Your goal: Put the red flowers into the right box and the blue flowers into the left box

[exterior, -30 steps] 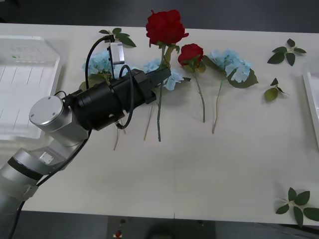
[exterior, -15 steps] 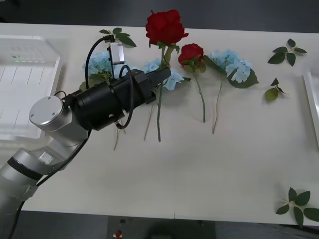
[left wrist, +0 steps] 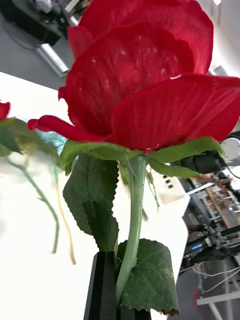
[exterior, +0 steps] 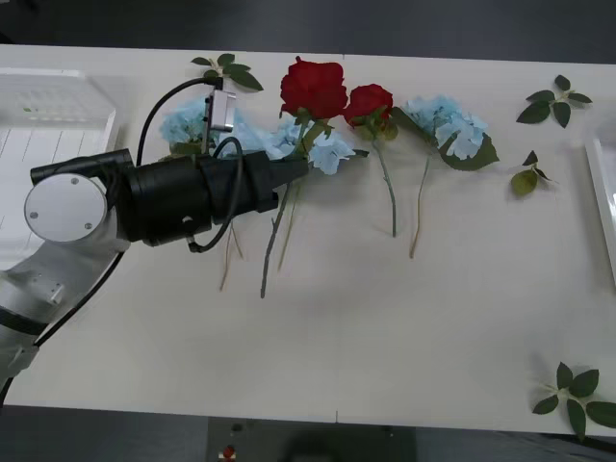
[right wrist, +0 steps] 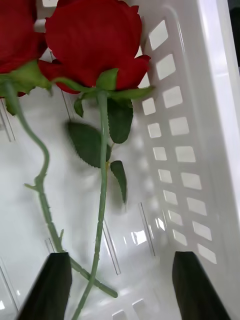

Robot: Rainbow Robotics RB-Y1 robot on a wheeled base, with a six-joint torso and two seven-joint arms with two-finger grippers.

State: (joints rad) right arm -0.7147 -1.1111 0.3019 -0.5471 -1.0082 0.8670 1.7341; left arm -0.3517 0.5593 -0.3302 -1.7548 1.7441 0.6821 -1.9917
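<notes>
Blue flowers (exterior: 202,123) behind clamped rose (exterior: 313,88)

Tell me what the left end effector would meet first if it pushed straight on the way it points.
Probably the blue artificial flowers lying just beyond the rose it grips; depth is unclear.

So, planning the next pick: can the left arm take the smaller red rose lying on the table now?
Probably not yet: the left end effector is shut on the held red rose, at its stem. The smaller red rose lies beside it, uncovered, so it looks reachable once freed.
</notes>
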